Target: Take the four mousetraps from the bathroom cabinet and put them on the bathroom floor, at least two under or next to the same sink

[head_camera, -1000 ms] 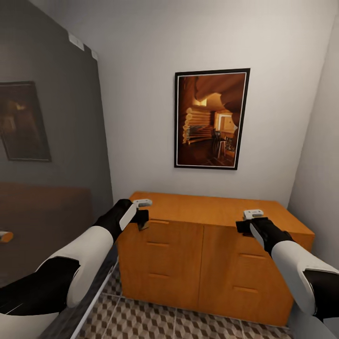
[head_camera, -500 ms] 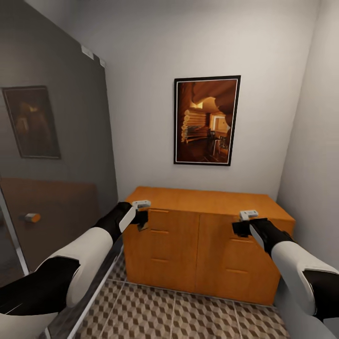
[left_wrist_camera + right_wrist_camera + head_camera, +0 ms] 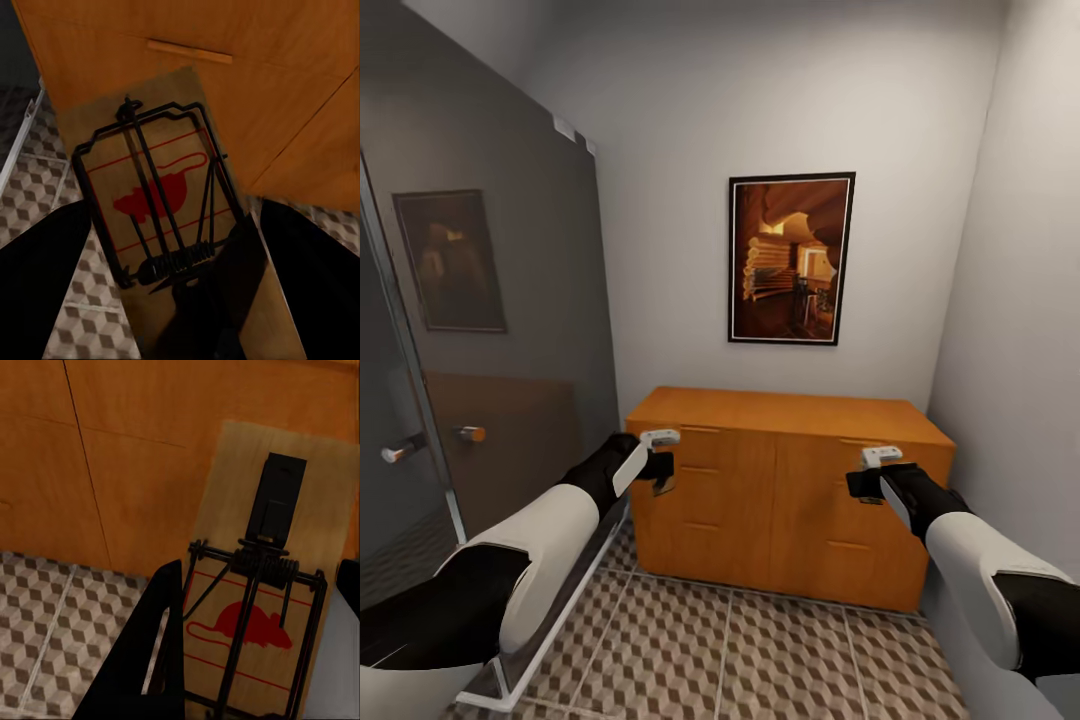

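Left claw point(image 3: 663, 478) grips one mousetrap point(image 3: 161, 217); right claw point(image 3: 865, 487) grips another mousetrap point(image 3: 262, 585). Over the last second the cabinet point(image 3: 780, 495) has shrunk in view and more bathroom floor point(image 3: 730, 655) shows: the robot is backing off, probably toward the sink. Each board's long axis runs out along its claw's fingers.

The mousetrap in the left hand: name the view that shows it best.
The left wrist view. There the flat brown wooden mousetrap shows in close-up, with its black wire spring and red mouse print plain. The head view gives just a small dark sliver at the left hand. The right wrist view shows a different trap.
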### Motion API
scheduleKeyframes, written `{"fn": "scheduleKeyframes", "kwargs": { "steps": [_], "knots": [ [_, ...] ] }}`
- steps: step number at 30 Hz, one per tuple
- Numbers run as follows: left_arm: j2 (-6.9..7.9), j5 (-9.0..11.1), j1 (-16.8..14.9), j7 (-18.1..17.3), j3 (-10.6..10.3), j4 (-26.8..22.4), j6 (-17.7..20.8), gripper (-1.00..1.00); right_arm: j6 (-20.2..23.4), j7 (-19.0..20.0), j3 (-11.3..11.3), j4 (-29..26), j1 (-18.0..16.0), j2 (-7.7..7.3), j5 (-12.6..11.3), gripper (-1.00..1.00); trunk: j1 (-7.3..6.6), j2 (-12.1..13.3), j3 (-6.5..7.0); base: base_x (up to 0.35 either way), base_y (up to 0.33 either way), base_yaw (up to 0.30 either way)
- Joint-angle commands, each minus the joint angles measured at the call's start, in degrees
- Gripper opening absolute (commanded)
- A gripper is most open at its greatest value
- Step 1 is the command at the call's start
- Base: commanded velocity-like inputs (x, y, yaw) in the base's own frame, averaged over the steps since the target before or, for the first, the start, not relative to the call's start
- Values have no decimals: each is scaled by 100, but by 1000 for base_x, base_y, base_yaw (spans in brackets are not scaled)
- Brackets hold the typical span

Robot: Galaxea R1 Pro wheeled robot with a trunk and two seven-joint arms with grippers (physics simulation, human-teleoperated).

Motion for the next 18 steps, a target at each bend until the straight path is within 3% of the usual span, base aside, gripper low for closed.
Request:
{"fn": "scheduleKeyframes", "kwargs": {
  "steps": [1, 5, 6, 18],
  "knots": [
    [5, 60, -3, 44, -39, 13, 22, -100, 32, 17, -31, -11, -2, 9, 57, -100, -4, -5, -7, -346, 0, 0],
    [47, 57, -3, 44, -39, 133, 15, -100, 40, -158, -31, -6, -2, 85, 67, -100, -4, -5, -7, -346, 0, 0],
    [118, 57, -3, 35, -39, 223, -18, -100, 37, -250, -31, 64, -3, 146, 73, -100, -4, -5, -7, -346, 0, 0],
    [143, 57, -3, -119, -39, 440, -229, -100, 32, -290, -31, 212, -1, 163, 113, -100, -4, -5, -7, -346, 0, 23]
  ]
}}
